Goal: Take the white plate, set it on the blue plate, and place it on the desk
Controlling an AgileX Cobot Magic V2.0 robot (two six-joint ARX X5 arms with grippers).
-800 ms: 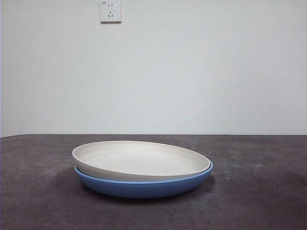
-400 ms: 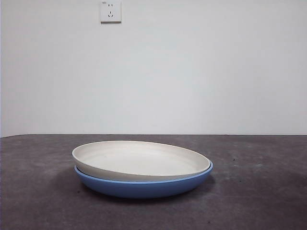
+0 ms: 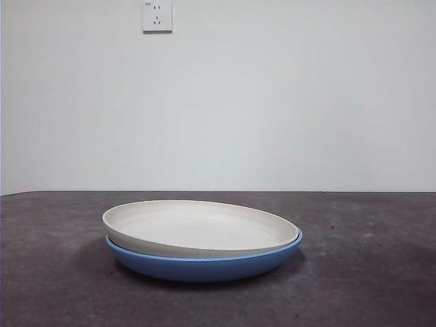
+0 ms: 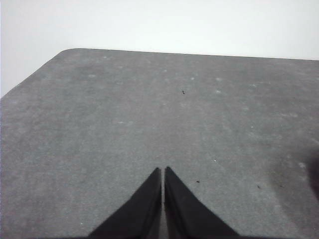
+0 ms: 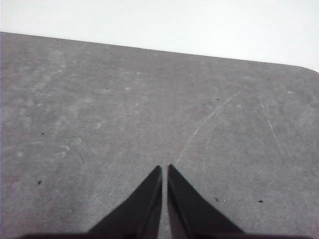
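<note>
In the front view the white plate (image 3: 197,227) rests inside the blue plate (image 3: 204,264), slightly tilted with its left rim higher. Both sit on the dark grey desk (image 3: 368,272) near the middle. No arm shows in the front view. My left gripper (image 4: 163,172) is shut and empty above bare desk (image 4: 124,114). My right gripper (image 5: 164,169) is shut and empty above bare desk (image 5: 124,109). Neither wrist view shows a plate.
A white wall with a socket (image 3: 157,16) stands behind the desk. The desk's far edge and rounded corners show in the wrist views (image 4: 65,51) (image 5: 309,68).
</note>
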